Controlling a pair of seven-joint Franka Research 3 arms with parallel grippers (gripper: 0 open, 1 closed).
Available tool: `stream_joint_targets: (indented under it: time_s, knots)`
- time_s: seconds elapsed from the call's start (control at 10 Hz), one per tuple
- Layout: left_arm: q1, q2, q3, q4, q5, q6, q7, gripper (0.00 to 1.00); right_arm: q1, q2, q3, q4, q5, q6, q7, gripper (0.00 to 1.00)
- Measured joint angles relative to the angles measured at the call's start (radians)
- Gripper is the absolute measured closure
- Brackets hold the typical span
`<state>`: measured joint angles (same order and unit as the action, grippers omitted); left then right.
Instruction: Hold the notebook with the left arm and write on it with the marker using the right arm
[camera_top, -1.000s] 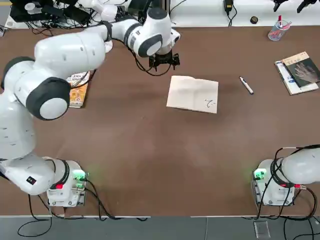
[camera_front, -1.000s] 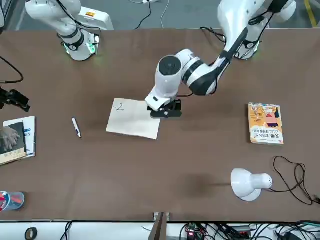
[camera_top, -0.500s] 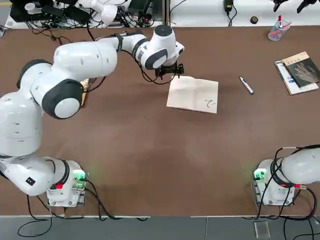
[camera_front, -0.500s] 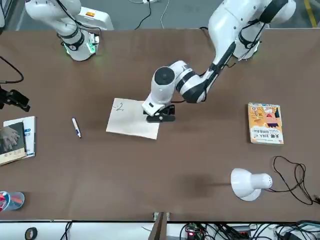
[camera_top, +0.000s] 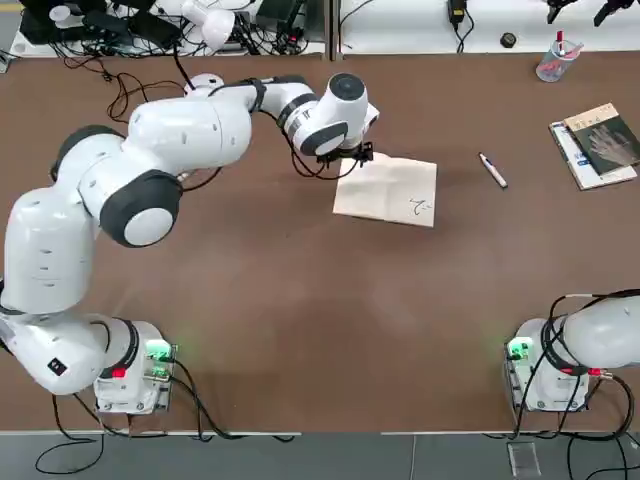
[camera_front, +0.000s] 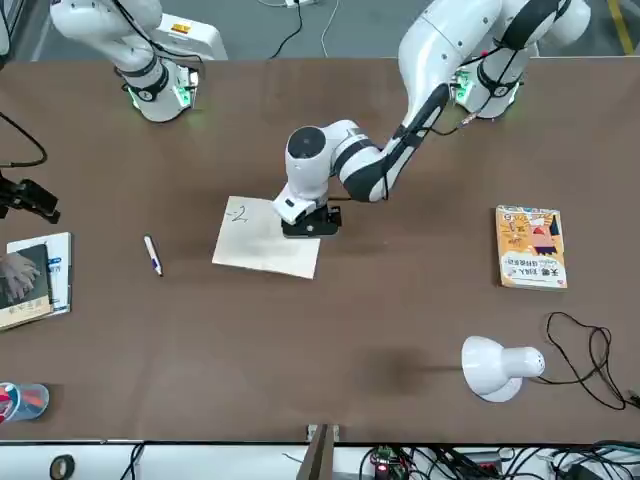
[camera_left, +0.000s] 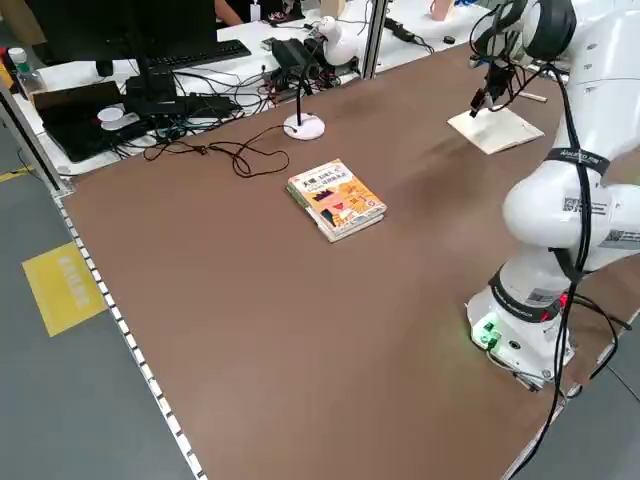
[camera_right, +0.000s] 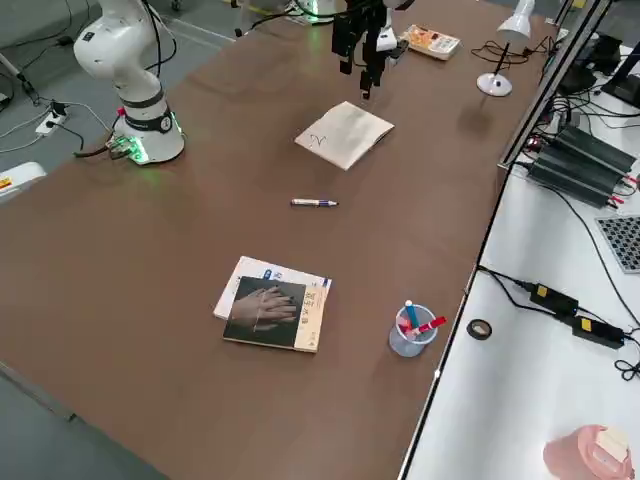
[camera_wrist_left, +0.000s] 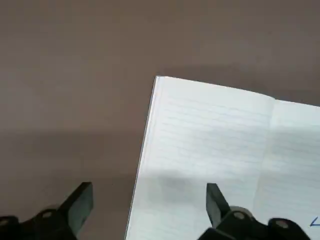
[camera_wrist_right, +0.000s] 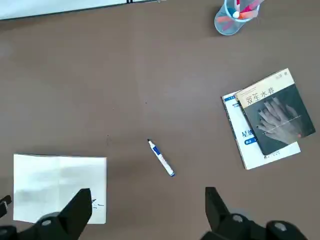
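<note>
Top view: brown bench (camera_top: 300, 300); left arm (camera_top: 190, 130) reaching to the notebook's (camera_top: 390, 192) far-left corner, its left claw (camera_top: 350, 155) open above that corner; right claw (camera_wrist_right: 145, 210) open; marker (camera_top: 492, 170) lying right of the notebook.

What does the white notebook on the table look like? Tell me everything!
The notebook is cream-white paper, rectangular, lying open and flat on the brown table. A fold line runs down it, and faint ruled lines show up close. A small dark scribble sits on the part nearer the marker. The left gripper, open, hangs over its far corner on the other side; whether it touches is unclear.
</note>
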<state>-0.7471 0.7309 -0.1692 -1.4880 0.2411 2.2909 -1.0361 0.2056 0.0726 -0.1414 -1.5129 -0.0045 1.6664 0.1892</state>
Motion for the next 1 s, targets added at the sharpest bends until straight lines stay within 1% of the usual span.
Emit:
stream_joint_targets:
  time_s: [0.2,0.6,1.0]
  knots:
    - [0.000,0.017,0.005,0.009,0.002,0.010,0.000,0.00,0.000,0.000,0.000,-0.001,0.000,0.002,0.000,0.00]
    - [0.003,0.061,0.017,0.024,0.003,0.072,0.003,0.00,-0.001,0.000,-0.001,-0.014,0.000,0.026,0.000,0.00]
    - [0.004,0.081,0.024,0.038,0.012,0.079,0.007,0.00,-0.002,0.000,-0.002,-0.022,-0.002,0.039,0.000,0.00]
